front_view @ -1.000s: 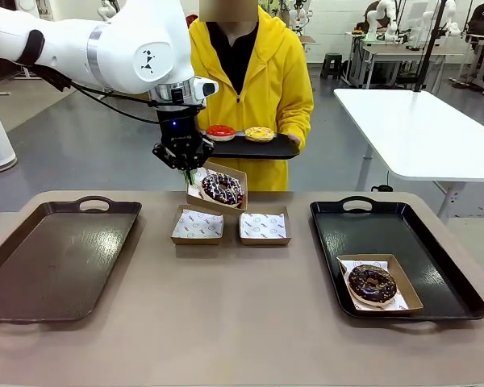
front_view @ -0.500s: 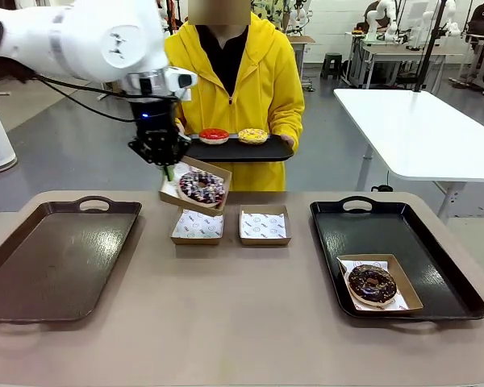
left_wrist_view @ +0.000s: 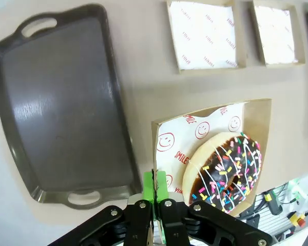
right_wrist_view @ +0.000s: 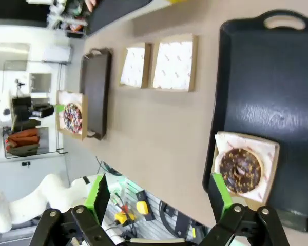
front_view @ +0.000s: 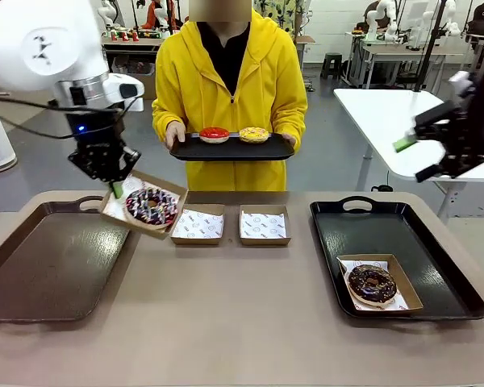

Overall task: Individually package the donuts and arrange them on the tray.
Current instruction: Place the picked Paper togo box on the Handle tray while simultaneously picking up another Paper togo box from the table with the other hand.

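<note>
- Step in hand, as judged: transfer of one packaged donut to a tray; the left gripper point(front_view: 115, 187) has its jaws closed on the rim of a cardboard box point(left_wrist_view: 263, 118), pinching wall and liner together.
- Load: the sprinkled chocolate donut point(front_view: 152, 206) lies in that box; the box hangs tilted, clear of the table, at the right rim of the left tray point(front_view: 48, 258).
- The right gripper point(front_view: 415, 158) is raised beyond the right tray point(front_view: 363, 234); jaws wide apart, holding nothing.
- Progress: the plain chocolate donut point(front_view: 372, 283) sits boxed on the right tray; the red-iced donut point(front_view: 214, 134) and the yellow-iced donut point(front_view: 254, 134) lie unboxed on the serving tray point(front_view: 230, 151) that the person holds; the left empty box point(front_view: 198, 224) and the right empty box point(front_view: 264, 225) stand on the table between the trays.
- Next move calls for: carrying the box over the left tray's floor; levelling it; lowering until the base rests flat; only then parting the jaws, or the donut may slide out.
- Writing: the paper liner point(left_wrist_view: 175, 139) bears red "SMILE" lettering and smiley faces; print on the empty boxes' liners is too small to read.
</note>
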Motion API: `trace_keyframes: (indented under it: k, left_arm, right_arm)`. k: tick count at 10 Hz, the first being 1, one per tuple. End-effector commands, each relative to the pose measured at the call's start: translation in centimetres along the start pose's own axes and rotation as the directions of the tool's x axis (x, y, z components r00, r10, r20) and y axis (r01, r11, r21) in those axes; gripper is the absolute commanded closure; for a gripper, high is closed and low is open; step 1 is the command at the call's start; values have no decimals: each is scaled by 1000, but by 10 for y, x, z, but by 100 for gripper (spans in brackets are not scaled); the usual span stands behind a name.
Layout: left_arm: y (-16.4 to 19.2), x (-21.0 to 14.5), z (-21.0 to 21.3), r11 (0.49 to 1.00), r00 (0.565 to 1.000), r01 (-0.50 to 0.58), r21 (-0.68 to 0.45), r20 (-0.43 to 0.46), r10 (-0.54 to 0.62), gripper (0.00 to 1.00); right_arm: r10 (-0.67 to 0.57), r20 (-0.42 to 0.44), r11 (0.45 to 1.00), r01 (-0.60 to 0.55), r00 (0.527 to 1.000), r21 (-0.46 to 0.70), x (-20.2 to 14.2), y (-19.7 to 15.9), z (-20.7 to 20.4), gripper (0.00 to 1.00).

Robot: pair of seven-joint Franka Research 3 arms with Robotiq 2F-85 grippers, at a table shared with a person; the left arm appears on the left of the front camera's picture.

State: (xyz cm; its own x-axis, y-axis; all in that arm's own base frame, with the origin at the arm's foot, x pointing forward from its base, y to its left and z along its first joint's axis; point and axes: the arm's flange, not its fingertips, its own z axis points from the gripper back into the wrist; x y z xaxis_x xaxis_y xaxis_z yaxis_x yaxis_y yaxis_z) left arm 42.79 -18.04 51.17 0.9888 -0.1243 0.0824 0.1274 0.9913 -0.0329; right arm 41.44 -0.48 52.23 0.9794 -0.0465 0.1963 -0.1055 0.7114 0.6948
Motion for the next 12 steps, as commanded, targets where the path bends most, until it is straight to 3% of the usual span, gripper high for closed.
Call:
trace_keyframes:
  k: [1,5,6,7,8,12]
  left_arm:
    - [27,-28,-7,999,999,13,-35,42,-11,99]
    - [74,-39,-21,1000,1000,-25,-18,-8,25,99]
    - [81,-39,-23,999,999,-45,-12,-15,45,99]
    - [82,-39,-25,998,998,-56,-14,-15,55,99]
    - [74,-39,-23,999,999,-50,-8,-14,49,99]
    - [74,-39,-23,999,999,-50,-8,-14,49,99]
  right_arm:
    - [-8,28,997,10,1000,-74,23,11,-35,0]
    - [67,104,980,-45,992,-196,41,25,-85,0]
    - [85,96,985,-69,992,-161,36,27,-88,0]
    - [86,64,996,-84,994,-40,23,24,-83,0]
    - [78,94,986,-63,992,-155,39,26,-85,0]
    - [78,94,986,-63,992,-155,39,26,-85,0]
